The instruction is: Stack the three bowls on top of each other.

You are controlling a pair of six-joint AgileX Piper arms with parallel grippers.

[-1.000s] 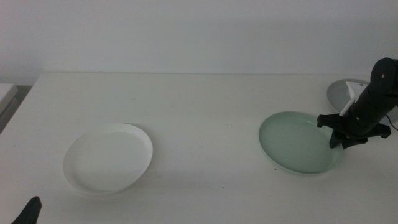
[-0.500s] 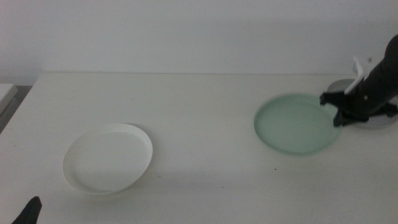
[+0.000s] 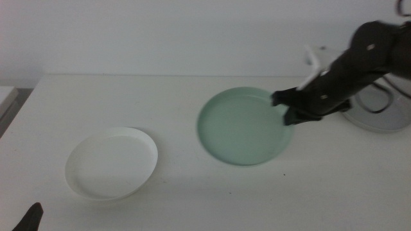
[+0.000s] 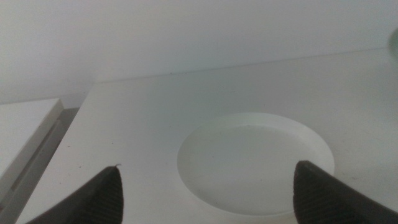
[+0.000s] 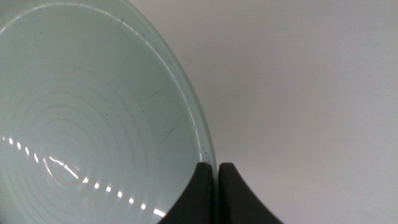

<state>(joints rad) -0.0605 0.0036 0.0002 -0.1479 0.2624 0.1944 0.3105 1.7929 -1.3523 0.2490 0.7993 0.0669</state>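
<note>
Near table centre, right pincer [image 3: 287, 108] grips round glossy mint-green bowl [image 3: 244, 127].

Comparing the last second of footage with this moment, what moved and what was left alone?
The right pincer, shut on the rim of the mint green bowl, has carried it from beside the grey bowl toward the table's middle, nearer the white bowl. The grey bowl, earlier partly hidden behind the arm, now shows more. The white bowl has not moved, and the left pincer stays at the bottom edge.
</note>
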